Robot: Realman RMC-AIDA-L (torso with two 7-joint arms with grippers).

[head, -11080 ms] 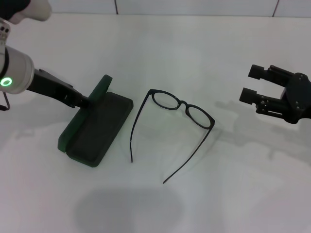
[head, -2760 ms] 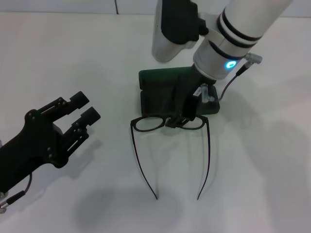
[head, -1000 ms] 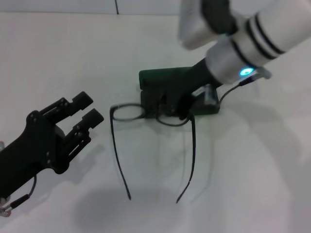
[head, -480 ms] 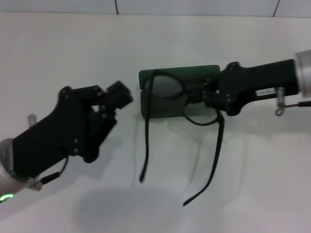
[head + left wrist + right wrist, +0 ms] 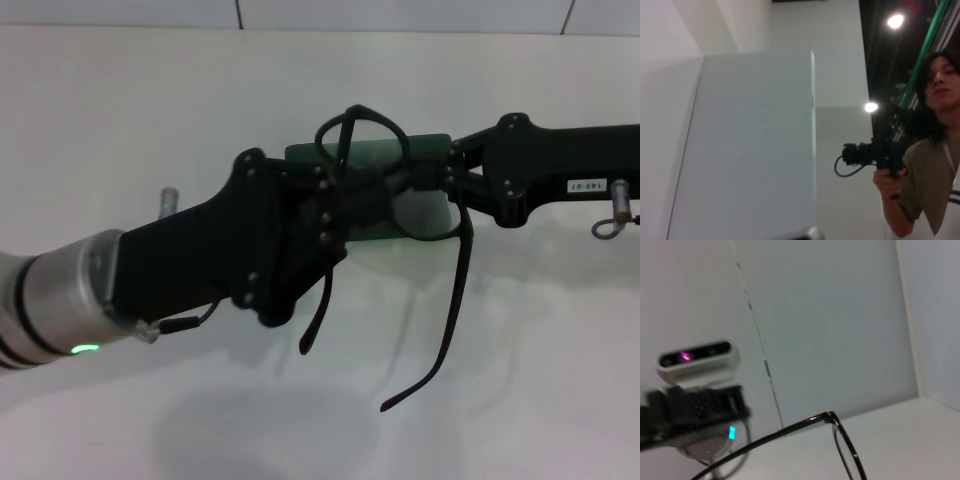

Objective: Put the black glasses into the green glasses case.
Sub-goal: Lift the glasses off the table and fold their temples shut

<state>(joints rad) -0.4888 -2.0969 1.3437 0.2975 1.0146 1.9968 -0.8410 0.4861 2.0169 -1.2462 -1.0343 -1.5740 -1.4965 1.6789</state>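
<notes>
Black glasses (image 5: pixel 400 190) pinched in right gripper (image 5: pixel 440 185) fingers; left gripper (image 5: pixel 335 215) state unclear.

glasses (image 5: pixel 455 290): black | case (image 5: pixel 420 145): dark green | table (image 5: pixel 150 110): white

My black glasses (image 5: pixel 400 190) hang tilted in the air above the green glasses case (image 5: pixel 400 195), temple arms dangling toward me. The case seems open, mostly hidden.
</notes>
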